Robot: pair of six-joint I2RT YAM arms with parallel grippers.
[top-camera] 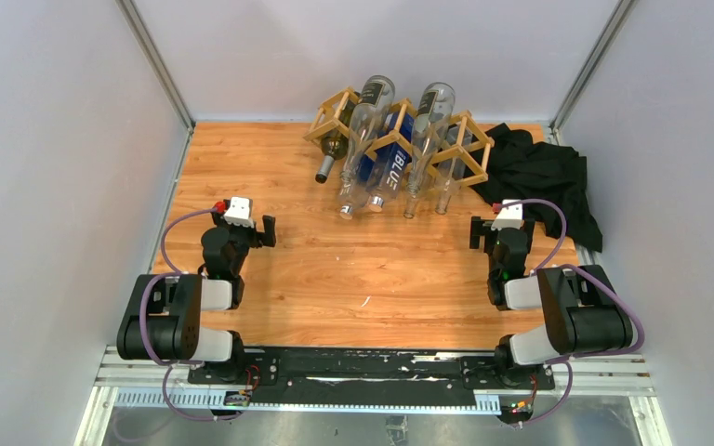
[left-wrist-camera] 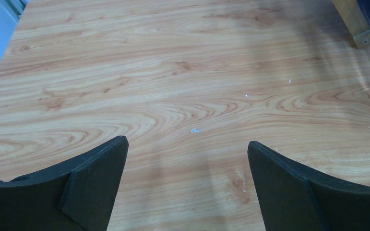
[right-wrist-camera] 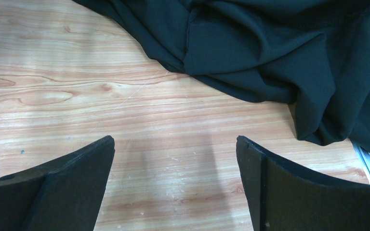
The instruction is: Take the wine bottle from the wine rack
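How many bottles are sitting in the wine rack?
5 in the wine rack, left to right: dark bottle, clear bottle, blue-labelled bottle, second clear bottle, third clear bottle. Others could be hidden.

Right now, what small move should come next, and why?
Probably reach the left gripper forward to the dark bottle at the rack's left end: the gripper is open, empty, short of the rack, and that neck juts toward it.

Left arm [top-camera: 172,316] and right arm [top-camera: 567,311] folded low.
The left gripper [left-wrist-camera: 188,144] and right gripper [right-wrist-camera: 176,139] hang just above the surface [left-wrist-camera: 173,72], at its left and right sides, fingers [left-wrist-camera: 96,183] spread wide, empty.
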